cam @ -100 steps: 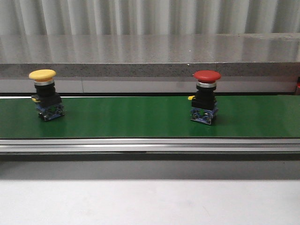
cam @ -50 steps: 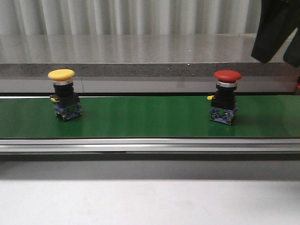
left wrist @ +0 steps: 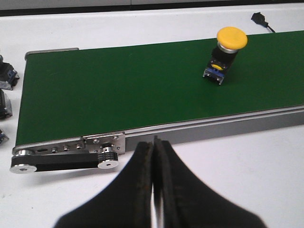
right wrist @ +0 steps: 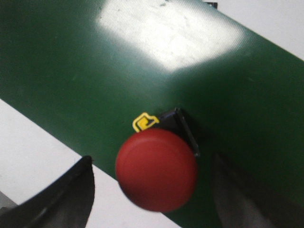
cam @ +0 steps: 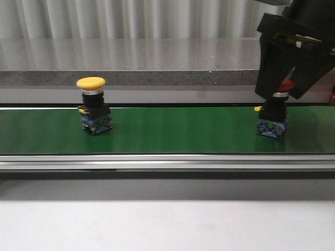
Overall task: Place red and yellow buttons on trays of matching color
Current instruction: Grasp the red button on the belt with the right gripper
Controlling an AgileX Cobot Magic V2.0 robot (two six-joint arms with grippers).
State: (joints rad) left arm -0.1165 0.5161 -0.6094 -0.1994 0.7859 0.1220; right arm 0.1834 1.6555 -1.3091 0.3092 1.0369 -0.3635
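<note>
A yellow button stands upright on the green belt, left of middle. It also shows in the left wrist view, far from my left gripper. That gripper is shut and empty, above the white table in front of the belt's end. A red button stands on the belt at the right. My right gripper is open and hangs over it, one finger on each side of the red cap, not touching it. Only the edge of a red tray is in view, at the far right behind the belt.
A grey stone ledge runs behind the belt. The belt's metal frame runs along its front. The belt's end pulley is near my left gripper. Other button parts lie at the belt's end. A black plug lies beyond the belt.
Both buttons have moved right along the belt. My right gripper has come down from the top right and now straddles the red button.
</note>
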